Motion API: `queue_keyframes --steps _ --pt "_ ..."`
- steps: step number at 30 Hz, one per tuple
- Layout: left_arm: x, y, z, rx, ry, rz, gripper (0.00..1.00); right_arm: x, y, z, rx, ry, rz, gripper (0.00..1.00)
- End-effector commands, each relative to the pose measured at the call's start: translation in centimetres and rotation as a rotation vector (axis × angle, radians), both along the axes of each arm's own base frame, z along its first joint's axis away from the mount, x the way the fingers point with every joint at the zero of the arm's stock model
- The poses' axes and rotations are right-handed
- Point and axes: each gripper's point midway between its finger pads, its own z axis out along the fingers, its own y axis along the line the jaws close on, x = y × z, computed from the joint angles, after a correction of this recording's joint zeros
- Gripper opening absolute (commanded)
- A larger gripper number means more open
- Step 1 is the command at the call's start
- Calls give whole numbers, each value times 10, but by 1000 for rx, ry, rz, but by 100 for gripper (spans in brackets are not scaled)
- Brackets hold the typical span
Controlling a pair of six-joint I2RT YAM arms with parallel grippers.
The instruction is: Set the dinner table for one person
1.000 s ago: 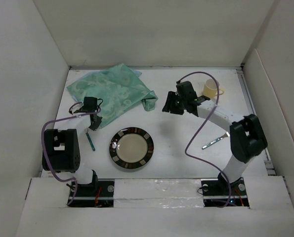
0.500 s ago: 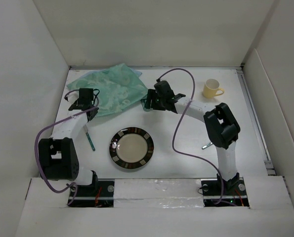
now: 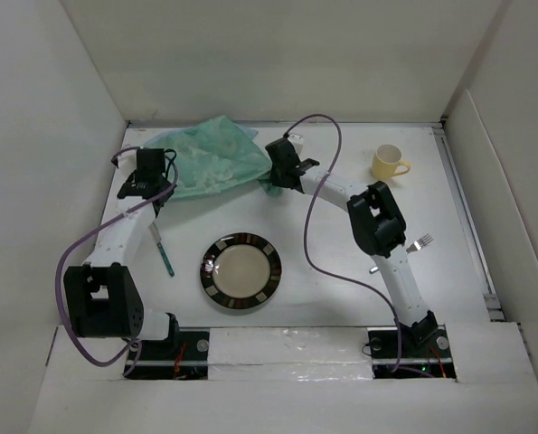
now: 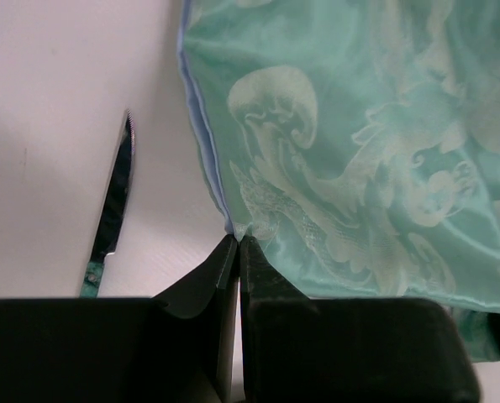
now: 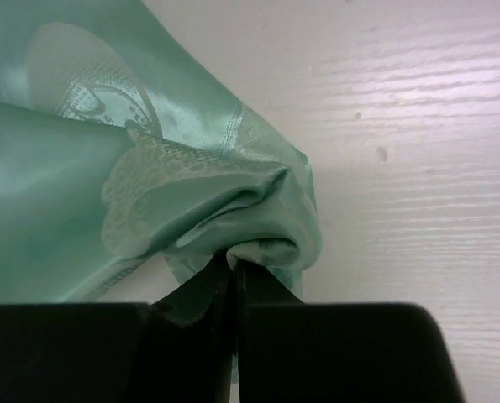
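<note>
**Both grippers shut on the cloth**

The white dinner table, walled by white panels, fills the overhead view. Since a second ago the right arm has also reached the teal cloth at 11 o'clock. The left gripper pinches its hem and the right gripper a bunched corner. The fork, newly uncovered at 3 o'clock, is half hidden behind the right arm.

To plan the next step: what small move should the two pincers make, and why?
Probably lift both slightly and draw them apart: the left pincer and right pincer each pinch an edge of the teal-green patterned cloth mat, bunched at one corner.
</note>
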Motion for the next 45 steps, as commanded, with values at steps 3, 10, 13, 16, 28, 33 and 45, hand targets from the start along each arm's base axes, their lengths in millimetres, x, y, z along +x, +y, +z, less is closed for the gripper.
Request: queue_keyframes --steps 3,10,13,16,28,33,45 --pt "35 -1 63 -37 -174 -7 0 32 -26 109 -49 -241 -119 0" --pt "99 -3 167 -102 -389 -40 0 51 -93 299 -165 -540 -73 0" --pt "97 16 193 -143 -465 -33 0 14 -105 332 -305 -570 2 1" --pt "79 37 160 -173 -431 6 0 -35 -114 298 -441 -509 14 4" --pt "-5 17 24 -281 -184 47 0 -229 -150 128 -254 -51 43 59" --pt "-18 12 19 -296 -183 47 0 -259 -130 117 26 29 69 63" --pt "-28 -4 21 -302 -178 -15 0 -251 -153 30 223 327 -269 63"
